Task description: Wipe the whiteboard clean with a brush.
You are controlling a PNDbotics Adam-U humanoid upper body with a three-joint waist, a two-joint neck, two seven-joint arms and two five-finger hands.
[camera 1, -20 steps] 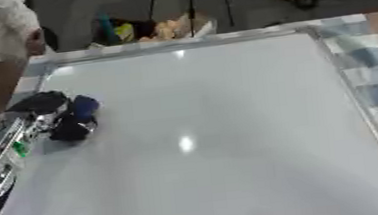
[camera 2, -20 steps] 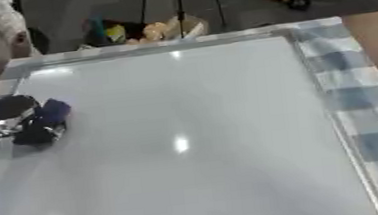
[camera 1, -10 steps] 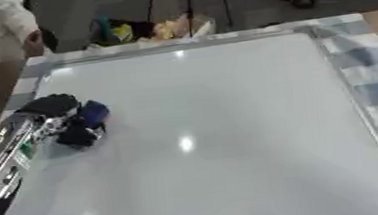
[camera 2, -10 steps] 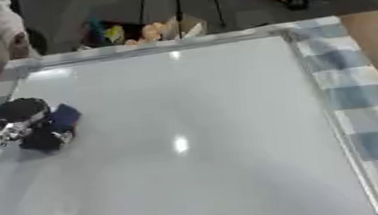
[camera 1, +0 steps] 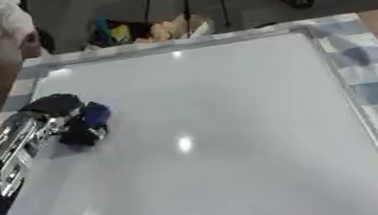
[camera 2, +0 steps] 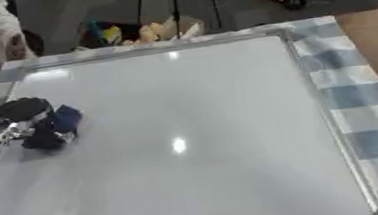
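White and glossy, the whiteboard (camera 1: 222,141) fills most of the surface, its near edge running out of view at the bottom and its far edge lying close to the far edge of the surface. No marks show on it, only several bright spots of reflected light near its middle, at its far edge and at its near left and far left corners. A blue-and-white checked cloth (camera 2: 360,106) lies under the board and shows along the right edge and the far edge.

The left arm (camera 1: 3,149), silver and black, comes in from the near left corner and reaches over the left edge of the board. The left hand (camera 1: 56,111) sits on the board near its left edge, about halfway between near and far. Its black fingers are curled round the brush (camera 1: 88,122), a small dark blue and black block that sticks out of the hand toward the middle of the board and rests against the white face. The brush lies just to the right of the palm, touching the fingers.

The right hand shows in neither view.

Beyond the far edge, the floor holds some yellow and tan things that cannot be made out.
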